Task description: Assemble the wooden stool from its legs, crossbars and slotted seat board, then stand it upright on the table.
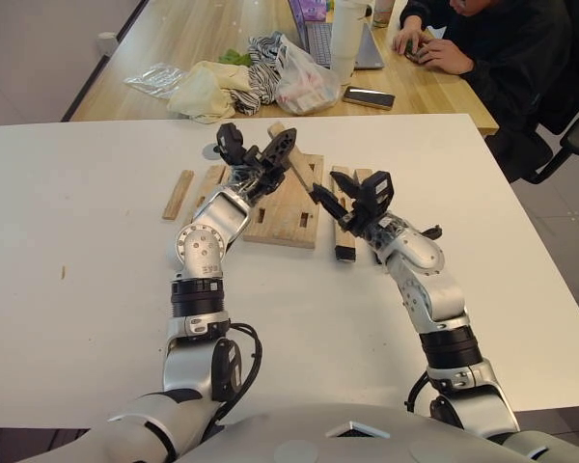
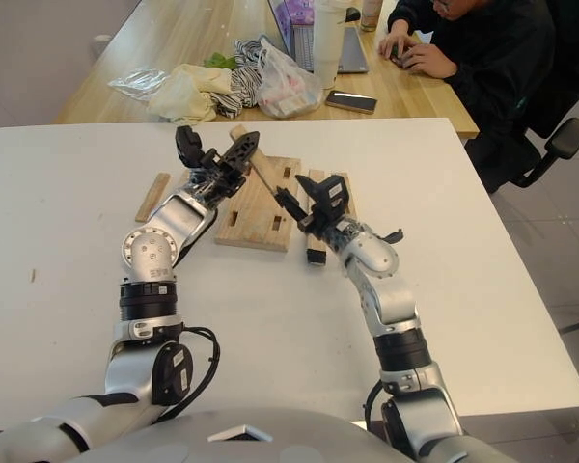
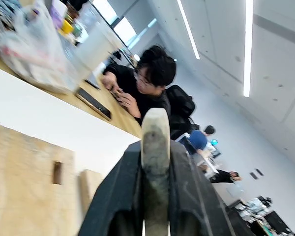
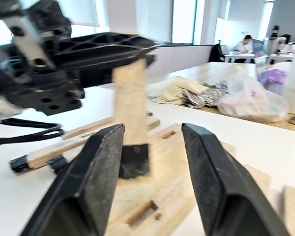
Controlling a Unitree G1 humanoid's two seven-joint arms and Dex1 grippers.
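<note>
Black right gripper (image 1: 349,189), spread wide and empty, hangs beside the pale wooden leg (image 1: 297,166), which the left gripper (image 1: 256,147) clamps tilted over the flat slotted seat board (image 1: 280,217). Likely leg-fitting; next, align its end with a slot.

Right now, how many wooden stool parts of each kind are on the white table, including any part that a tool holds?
Seat board: 1
Stick held in left tool: 1
Sticks lying flat: 5
Total: 7
</note>
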